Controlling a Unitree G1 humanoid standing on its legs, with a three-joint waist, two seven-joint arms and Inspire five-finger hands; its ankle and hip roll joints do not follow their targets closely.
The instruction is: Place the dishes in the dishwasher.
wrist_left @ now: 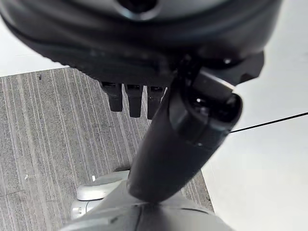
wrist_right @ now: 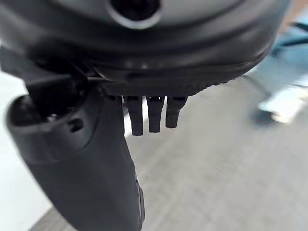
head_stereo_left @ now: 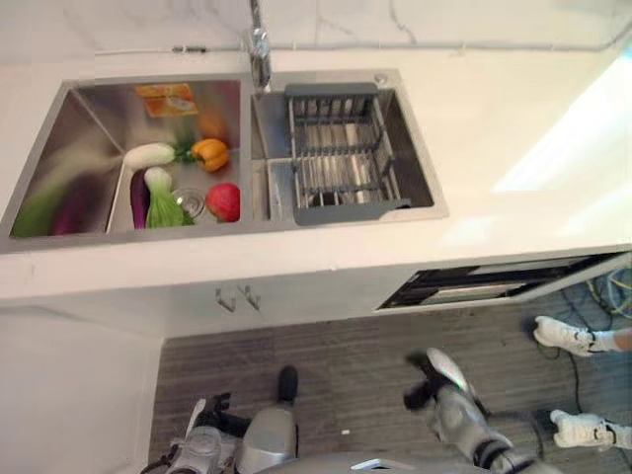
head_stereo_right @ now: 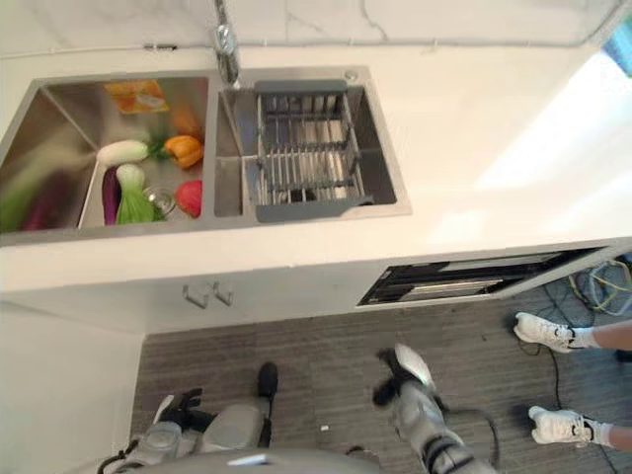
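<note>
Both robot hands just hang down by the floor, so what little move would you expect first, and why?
Probably raising the right robot hand toward the dishwasher drawer, which stands slightly open under the counter. The left robot hand and the right hold nothing.

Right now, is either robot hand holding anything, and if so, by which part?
Nothing is held. The left robot hand and the right robot hand both hang over the floor with straight fingers, low in front of the counter and away from the sink.
</note>
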